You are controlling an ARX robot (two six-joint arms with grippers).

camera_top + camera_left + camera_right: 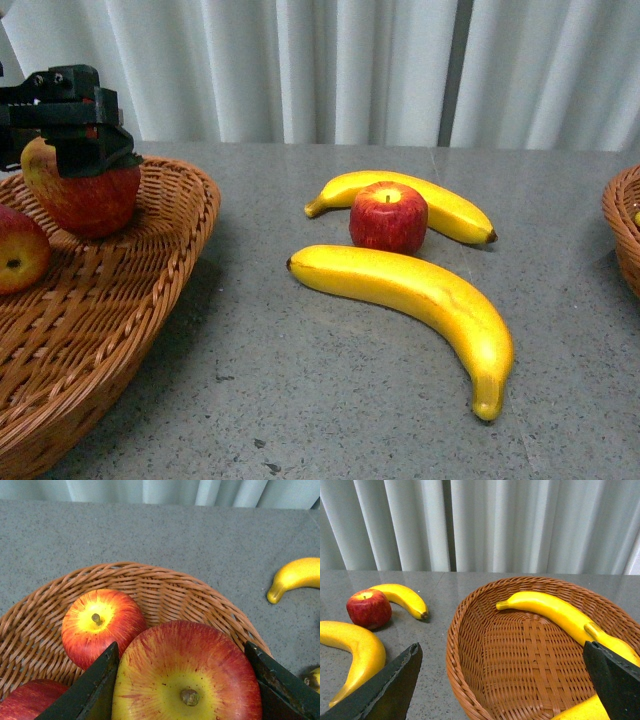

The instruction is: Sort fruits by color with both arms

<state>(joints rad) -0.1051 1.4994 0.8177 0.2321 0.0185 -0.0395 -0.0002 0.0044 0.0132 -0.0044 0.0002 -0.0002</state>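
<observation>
While the left hand clamps a red apple over the left basket beside another apple, a lone apple sits on the bench between the far banana and the near banana; the right hand hangs wide above the right basket of bananas.

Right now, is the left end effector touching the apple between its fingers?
Touching. The left wrist view shows both fingers of the left end effector pressed flush against the apple.
</observation>
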